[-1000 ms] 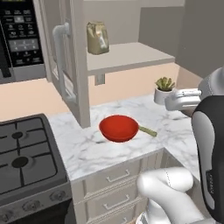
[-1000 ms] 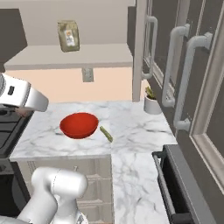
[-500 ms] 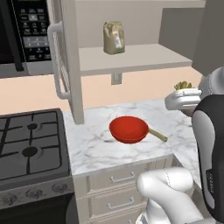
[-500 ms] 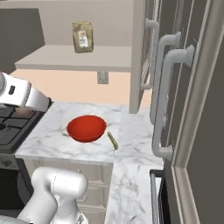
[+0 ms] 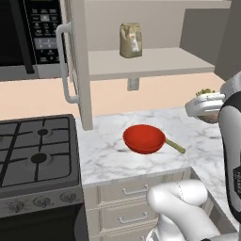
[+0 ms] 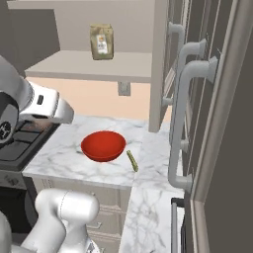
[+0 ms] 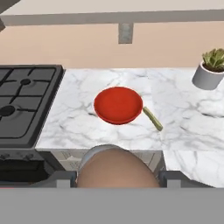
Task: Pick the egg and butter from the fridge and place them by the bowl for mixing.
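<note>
- The base kept rolling, so both base views slid sideways and that's the camera, not the stuff on the table.
- Left view: more of the stove (image 5: 35, 150) came into frame, and the bowl (image 5: 144, 138) and butter (image 5: 174, 146) drifted right.
- Right view: the cabinet (image 6: 217, 123) side swelled up large, and the little plant pot dropped out of frame.

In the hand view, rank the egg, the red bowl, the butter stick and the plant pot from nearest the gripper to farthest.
1. egg, between the fingers of the gripper.
2. bowl, mid-counter, ahead.
3. butter, just right of the bowl; too close to the bowl to rank firmly.
4. plant pot, far right corner.
</note>
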Tool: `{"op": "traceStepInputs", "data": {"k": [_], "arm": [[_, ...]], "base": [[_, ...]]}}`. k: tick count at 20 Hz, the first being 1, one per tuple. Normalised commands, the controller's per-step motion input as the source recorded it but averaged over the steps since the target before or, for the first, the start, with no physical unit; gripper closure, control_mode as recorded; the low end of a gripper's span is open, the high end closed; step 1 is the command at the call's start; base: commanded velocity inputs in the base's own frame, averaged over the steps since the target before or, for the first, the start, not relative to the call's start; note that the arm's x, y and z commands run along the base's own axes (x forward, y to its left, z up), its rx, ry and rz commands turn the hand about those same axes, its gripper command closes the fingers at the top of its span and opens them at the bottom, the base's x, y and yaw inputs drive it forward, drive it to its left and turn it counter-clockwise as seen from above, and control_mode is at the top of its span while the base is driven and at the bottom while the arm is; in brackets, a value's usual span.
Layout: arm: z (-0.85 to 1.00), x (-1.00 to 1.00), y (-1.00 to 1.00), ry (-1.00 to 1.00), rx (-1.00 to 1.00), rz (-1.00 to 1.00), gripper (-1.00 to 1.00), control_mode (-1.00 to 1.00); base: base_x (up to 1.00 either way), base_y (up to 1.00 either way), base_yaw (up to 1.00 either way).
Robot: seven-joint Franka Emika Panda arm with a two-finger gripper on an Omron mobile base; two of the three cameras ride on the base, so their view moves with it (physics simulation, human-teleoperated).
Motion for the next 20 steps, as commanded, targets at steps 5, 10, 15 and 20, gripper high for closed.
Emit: {"op": "traceStepInputs", "data": {"k": [5,10,15,20], "arm": [[-0.49,0.57,-0.47,0.14,0.00,0.06,1.00,-1.00],[-0.60,0.59,-0.15,0.17,0.00,0.01,1.00,-1.00],[-0.72,0.48,0.00,0.12,-0.03,-0.01,1.00,-1.00],[-0.54,0.45,-0.10,0.18,0.00,-0.01,1.00,-1.00]], "base": [[0.00,0.00,0.00],[0.00,0.00,0.00],[0.00,0.00,0.00],[0.00,0.00,0.00]]}}
